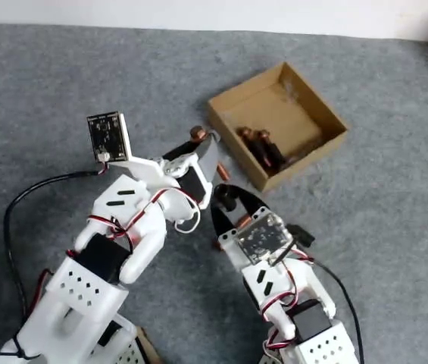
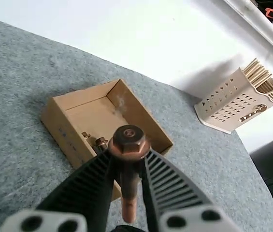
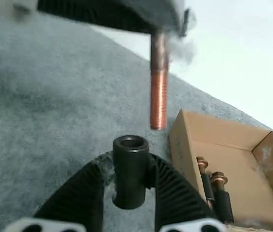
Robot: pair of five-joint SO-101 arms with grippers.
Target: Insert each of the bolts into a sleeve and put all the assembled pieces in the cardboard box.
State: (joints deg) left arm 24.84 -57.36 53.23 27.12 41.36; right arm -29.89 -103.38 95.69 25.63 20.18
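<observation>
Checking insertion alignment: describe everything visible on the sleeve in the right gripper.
The sleeve is a short, matte black cylinder, metal by its look, with an open round bore on top, empty. It stands upright, clamped between the right gripper's ribbed black fingers, over grey carpet near the cardboard box. The copper-coloured bolt's threaded tip hangs just above it, not yet in the bore, not touching.

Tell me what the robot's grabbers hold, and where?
Left gripper pinches the copper bolt by its upper shank; right gripper holds the black sleeve by its sides.
</observation>
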